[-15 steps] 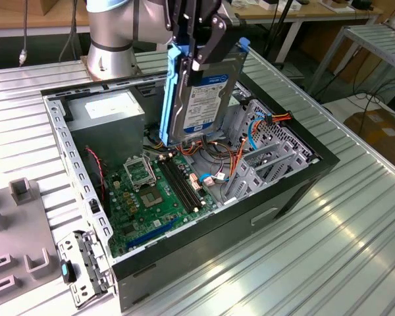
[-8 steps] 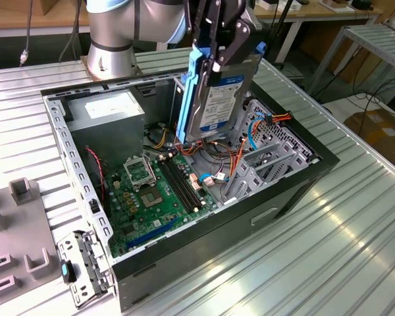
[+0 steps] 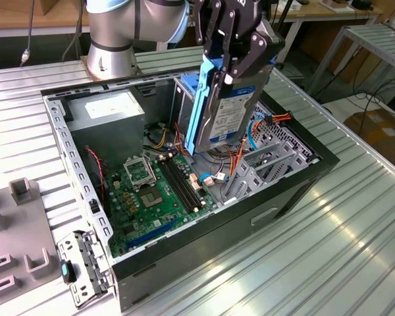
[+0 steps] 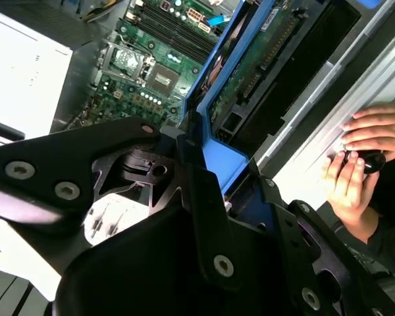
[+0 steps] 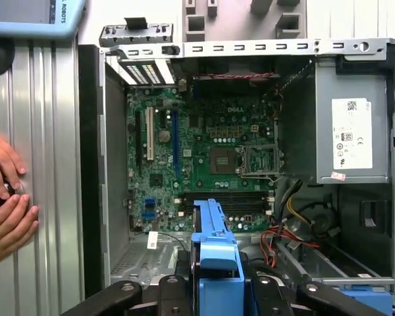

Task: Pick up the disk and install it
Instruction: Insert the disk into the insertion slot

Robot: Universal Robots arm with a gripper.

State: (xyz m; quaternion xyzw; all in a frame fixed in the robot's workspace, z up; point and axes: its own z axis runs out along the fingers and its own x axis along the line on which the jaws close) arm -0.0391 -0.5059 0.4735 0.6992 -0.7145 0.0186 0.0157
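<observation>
The black gripper (image 3: 230,69) pinched the flat silvery disk (image 3: 232,115), blue plastic-framed, upright over a green motherboard (image 3: 151,191), its top end hidden.

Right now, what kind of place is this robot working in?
Probably a robotics lab or test workshop. An open PC case sits on a ribbed metal table, other benches stand behind it, and the hand holds the disk over the case.
</observation>
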